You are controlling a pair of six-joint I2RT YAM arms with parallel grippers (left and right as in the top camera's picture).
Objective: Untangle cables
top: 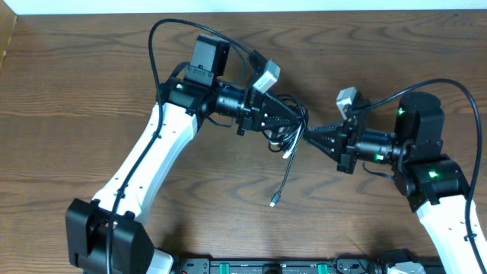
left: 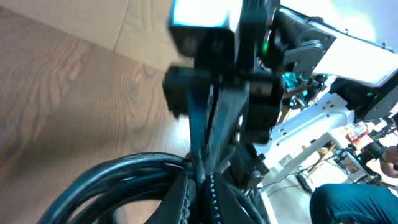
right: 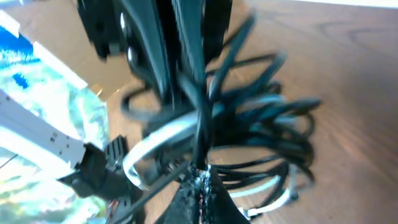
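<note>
The cables (top: pixel 284 139) are a tangled bunch of black and white cords held above the table's middle, between both grippers. My left gripper (top: pixel 302 122) is shut on black strands at the bunch's upper side. In the left wrist view black loops (left: pixel 106 182) run into the pinched jaws of the left gripper (left: pixel 200 190). My right gripper (top: pixel 310 137) meets the bunch from the right, tip to tip with the left one. In the right wrist view the right gripper (right: pixel 200 182) is shut on a thin black strand, with a white cable (right: pixel 148 148) looping beside it.
One black cable end with a small plug (top: pixel 272 202) hangs down above the wooden table (top: pixel 76 91) toward the front. Thick black arm wiring (top: pixel 163 30) arcs over the left arm. An equipment rail (top: pixel 266 266) lines the front edge.
</note>
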